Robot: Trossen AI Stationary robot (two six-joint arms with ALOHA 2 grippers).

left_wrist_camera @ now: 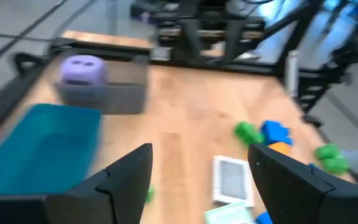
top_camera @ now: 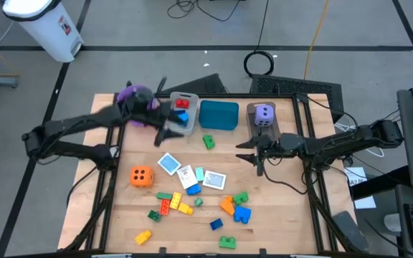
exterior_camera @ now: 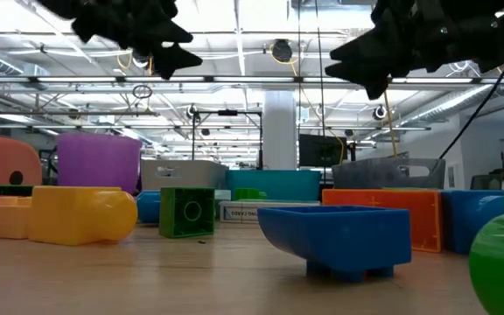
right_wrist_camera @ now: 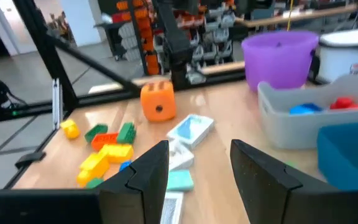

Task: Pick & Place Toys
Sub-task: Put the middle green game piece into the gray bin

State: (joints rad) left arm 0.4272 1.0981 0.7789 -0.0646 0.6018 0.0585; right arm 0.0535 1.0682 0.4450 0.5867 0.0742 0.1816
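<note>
The left end effector (top_camera: 169,131) hangs open and empty just beside the grey bin (top_camera: 184,115), which holds a red brick (top_camera: 182,104). The right end effector (top_camera: 253,152), also open and empty, hovers near the brown bin (top_camera: 262,130) holding the purple die (top_camera: 264,115). The orange die (top_camera: 141,175), cards (top_camera: 169,164) and loose bricks (top_camera: 173,202) lie on the table (top_camera: 278,208).

Three bins (top_camera: 219,115) line the table's (top_camera: 278,215) far edge, bricks (top_camera: 174,202) and cards (top_camera: 191,174) scattered nearer (one die (top_camera: 264,114) sits in the rightmost bin).
</note>
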